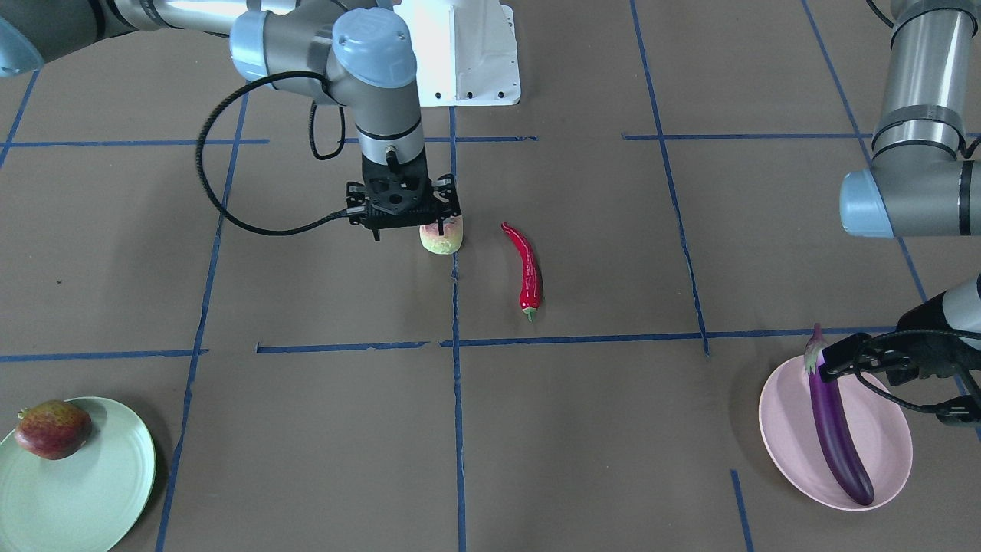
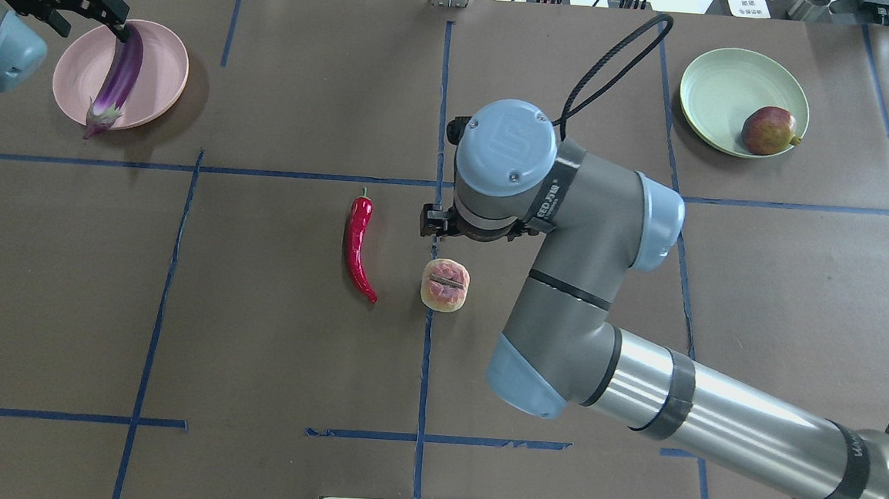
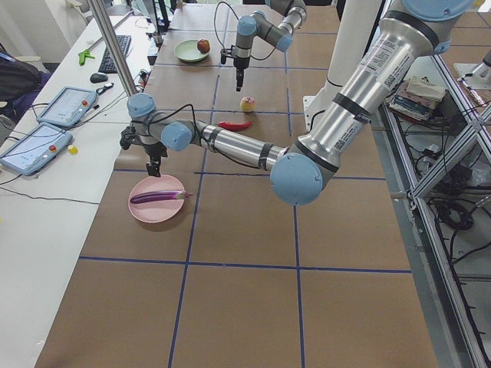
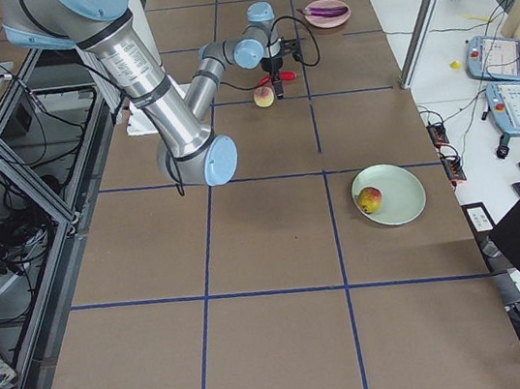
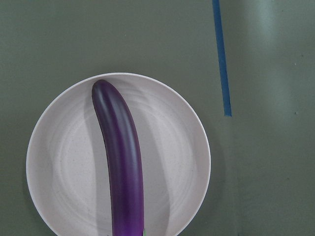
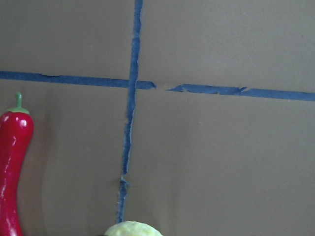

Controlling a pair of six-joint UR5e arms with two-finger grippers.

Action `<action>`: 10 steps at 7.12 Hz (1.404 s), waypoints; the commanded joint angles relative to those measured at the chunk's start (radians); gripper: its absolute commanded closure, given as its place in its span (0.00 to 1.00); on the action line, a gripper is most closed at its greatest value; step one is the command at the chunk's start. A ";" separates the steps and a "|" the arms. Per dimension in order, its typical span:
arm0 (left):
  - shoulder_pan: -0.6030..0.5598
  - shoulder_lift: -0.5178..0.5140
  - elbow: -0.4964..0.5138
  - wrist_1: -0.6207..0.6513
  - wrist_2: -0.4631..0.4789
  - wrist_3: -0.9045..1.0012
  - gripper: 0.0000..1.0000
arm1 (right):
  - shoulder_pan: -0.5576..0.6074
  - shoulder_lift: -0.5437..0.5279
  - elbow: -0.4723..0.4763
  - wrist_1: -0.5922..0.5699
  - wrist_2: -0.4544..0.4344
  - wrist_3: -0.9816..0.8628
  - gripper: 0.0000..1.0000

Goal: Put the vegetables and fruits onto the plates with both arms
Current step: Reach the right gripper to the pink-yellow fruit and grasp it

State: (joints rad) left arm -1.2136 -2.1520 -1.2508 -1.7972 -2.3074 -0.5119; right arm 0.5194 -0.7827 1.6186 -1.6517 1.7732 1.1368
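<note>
The purple eggplant (image 1: 837, 429) lies across the pink plate (image 1: 889, 448); the left wrist view shows it there (image 5: 120, 157). My left gripper (image 1: 831, 366) hovers over its stem end, open and empty. The red chili (image 1: 526, 264) and the pale pink-yellow fruit (image 1: 442, 238) lie on the table's middle. My right gripper (image 1: 402, 218) hangs just above the pale fruit, a little to one side, open and holding nothing. The dark red fruit (image 1: 52, 429) rests on the mint green plate (image 1: 92, 491).
The white robot base (image 1: 467, 54) stands at the robot's edge of the table. Blue tape lines cross the brown table cover. In the overhead view the right arm's elbow (image 2: 555, 341) reaches over the middle and its wrist hides the gripper.
</note>
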 commanded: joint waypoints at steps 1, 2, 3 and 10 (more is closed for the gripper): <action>0.006 0.000 -0.004 -0.002 0.000 -0.008 0.00 | -0.042 0.037 -0.059 0.000 -0.037 0.020 0.01; 0.012 0.000 -0.006 -0.002 0.000 -0.010 0.00 | -0.062 0.042 -0.074 0.000 -0.064 0.020 0.01; 0.019 0.000 -0.007 -0.005 0.018 -0.029 0.00 | -0.077 0.058 -0.107 0.001 -0.073 0.027 0.01; 0.039 0.012 -0.015 -0.007 0.034 -0.040 0.00 | -0.034 0.071 -0.137 -0.003 -0.033 0.005 0.98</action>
State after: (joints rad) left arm -1.1761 -2.1477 -1.2652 -1.8038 -2.2730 -0.5522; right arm 0.4278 -0.7217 1.4742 -1.6529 1.7049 1.1504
